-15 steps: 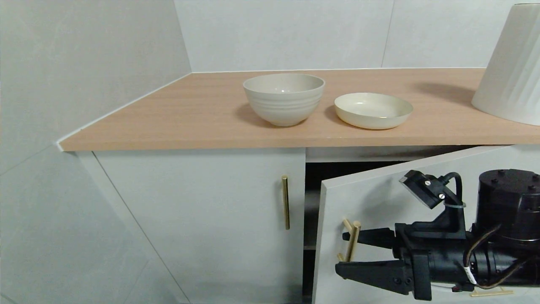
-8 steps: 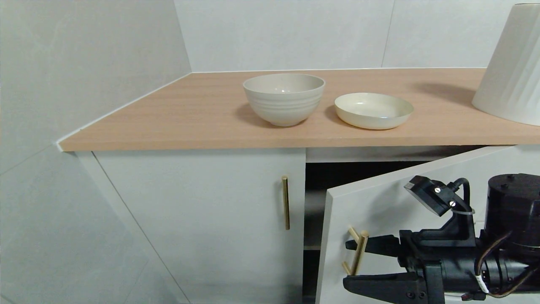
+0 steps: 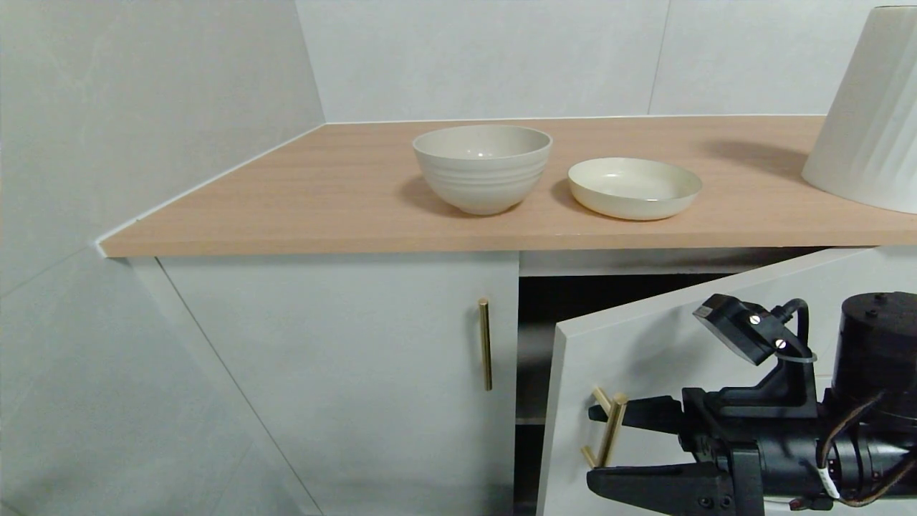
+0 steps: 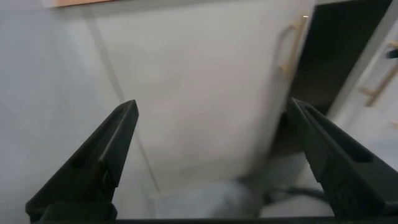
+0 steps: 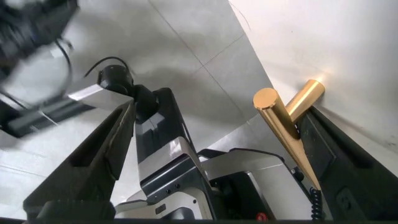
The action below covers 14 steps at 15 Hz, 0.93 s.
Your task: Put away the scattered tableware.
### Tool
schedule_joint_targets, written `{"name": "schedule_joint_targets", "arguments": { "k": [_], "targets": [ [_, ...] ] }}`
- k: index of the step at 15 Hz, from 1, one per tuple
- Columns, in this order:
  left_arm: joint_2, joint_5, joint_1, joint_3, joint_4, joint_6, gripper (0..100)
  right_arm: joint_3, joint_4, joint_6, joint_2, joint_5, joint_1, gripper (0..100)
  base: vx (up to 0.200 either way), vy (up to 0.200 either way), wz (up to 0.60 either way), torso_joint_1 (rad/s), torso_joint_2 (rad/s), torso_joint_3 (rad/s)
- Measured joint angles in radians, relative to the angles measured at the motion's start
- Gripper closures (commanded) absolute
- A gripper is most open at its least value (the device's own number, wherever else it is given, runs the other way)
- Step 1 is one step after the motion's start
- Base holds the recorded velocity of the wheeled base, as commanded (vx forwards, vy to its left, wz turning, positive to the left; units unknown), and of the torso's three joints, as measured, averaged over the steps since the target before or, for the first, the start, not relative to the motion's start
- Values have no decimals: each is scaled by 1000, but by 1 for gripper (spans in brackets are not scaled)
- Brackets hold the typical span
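A deep grey ribbed bowl point(image 3: 481, 166) and a shallow cream dish point(image 3: 634, 187) stand side by side on the wooden countertop point(image 3: 301, 201). Below it, the right cabinet door point(image 3: 645, 337) is partly swung out, with a dark gap beside it. My right gripper point(image 3: 590, 446) is open at that door's brass handle point(image 3: 607, 430), one finger above and behind the bar, the other below. In the right wrist view the handle point(image 5: 283, 121) lies against one finger of the right gripper point(image 5: 217, 115). My left gripper point(image 4: 211, 106) is open and holds nothing, low in front of the left cabinet door point(image 4: 199, 93).
A large white lampshade point(image 3: 870, 115) stands at the counter's right end. The left cabinet door point(image 3: 344, 373) is closed, with its brass handle point(image 3: 485, 344) next to the gap. A tiled wall runs along the left.
The right cabinet door has swung a little further out, and my right gripper has moved right and down with its handle. Bowl and dish have not moved.
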Motion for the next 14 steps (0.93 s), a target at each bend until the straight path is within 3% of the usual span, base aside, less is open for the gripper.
{"name": "schedule_joint_targets", "arguments": {
  "k": [3,5,6,9,11,13,14],
  "targets": [
    [307,-58,-32,-138,-28,-2,0,0,-1,0,0,1,0,0,0,0,0,0,0,0],
    [475,-76,-116,-181,-60,-21,0,1,-1,-1,0,1,0,0,0,0,0,0,0,0],
    [550,-83,-193,-186,-73,-44,0,2,-1,-1,-1,1,0,0,0,0,0,0,0,0],
    [741,-89,-389,-137,-186,-129,0,5,-3,-4,-2,-1,8,0,0,0,0,0,0,0],
    [836,-87,-450,-70,-327,-150,0,9,-2,-4,-2,-2,21,0,0,0,0,0,0,0],
    [890,-85,-472,-32,-367,-153,0,10,0,-4,-2,-1,26,0,0,0,0,0,0,0],
    [903,-84,-478,-27,-370,-156,100,10,-1,-4,-2,-1,26,0,0,0,0,0,0,0]
  ]
}}
